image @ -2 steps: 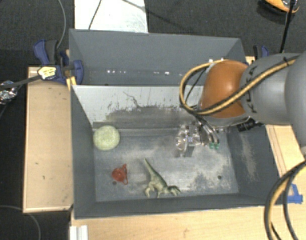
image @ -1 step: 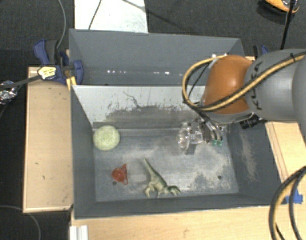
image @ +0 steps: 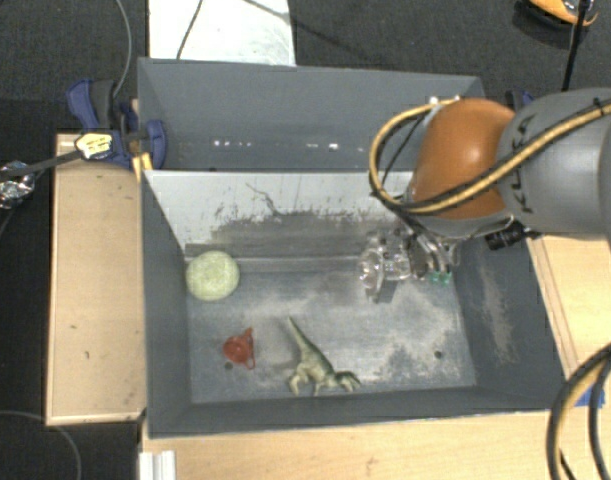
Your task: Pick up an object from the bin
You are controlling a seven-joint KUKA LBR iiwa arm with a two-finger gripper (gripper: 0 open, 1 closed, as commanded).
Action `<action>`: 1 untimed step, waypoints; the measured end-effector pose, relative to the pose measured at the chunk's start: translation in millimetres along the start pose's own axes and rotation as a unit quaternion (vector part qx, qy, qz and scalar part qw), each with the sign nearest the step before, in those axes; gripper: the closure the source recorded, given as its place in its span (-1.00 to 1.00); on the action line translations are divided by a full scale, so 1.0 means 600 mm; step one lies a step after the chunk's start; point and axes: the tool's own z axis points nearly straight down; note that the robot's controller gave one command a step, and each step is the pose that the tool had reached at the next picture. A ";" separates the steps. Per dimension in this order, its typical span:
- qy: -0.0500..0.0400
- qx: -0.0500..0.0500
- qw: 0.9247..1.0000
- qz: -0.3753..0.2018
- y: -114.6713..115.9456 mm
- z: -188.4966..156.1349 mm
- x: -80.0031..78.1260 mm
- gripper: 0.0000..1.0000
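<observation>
Hand sits over bare bin floor, can't tell if it's open. Closest grab is the dino, near-left of it.

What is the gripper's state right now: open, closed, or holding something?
Gripper: cannot be told; it is low over the back right of the bin, apart from the green ball, red piece and dinosaur.
</observation>
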 end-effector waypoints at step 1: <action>0.000 0.000 1.000 0.000 0.000 -0.050 0.000 1.00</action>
